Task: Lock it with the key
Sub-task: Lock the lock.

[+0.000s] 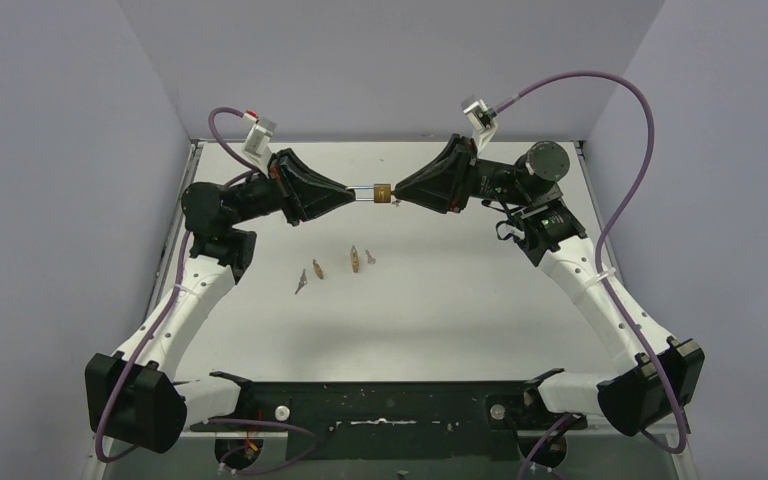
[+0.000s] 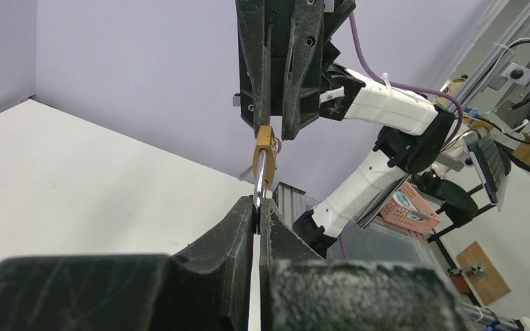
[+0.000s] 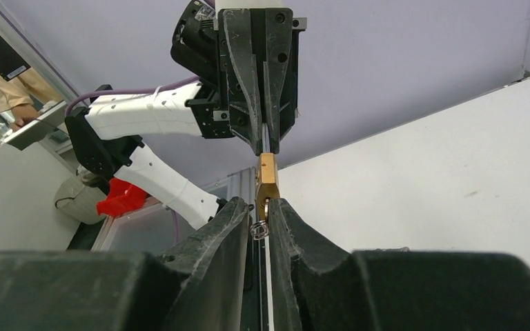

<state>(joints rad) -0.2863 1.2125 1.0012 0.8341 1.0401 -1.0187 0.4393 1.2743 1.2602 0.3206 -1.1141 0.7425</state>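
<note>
Top external: the padlock [image 1: 383, 193] is clamped steady by the left pincer [image 1: 351, 193], so the key [image 3: 259, 227] pinched in the right pincer [image 1: 400, 197] can be turned.

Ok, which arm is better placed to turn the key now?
Right, most likely. The right gripper sits around the key at the bottom of the padlock, while the left gripper is clamped on the shackle, holding the lock in mid-air.

- White table [image 1: 440, 310], walled on its left, far and right edges.
- Four small key-like pieces near its middle, in a loose row, apart from one another: grey piece [image 1: 302, 283], brass piece [image 1: 317, 268], second brass piece [image 1: 354, 260], second grey piece [image 1: 370, 257].
</note>
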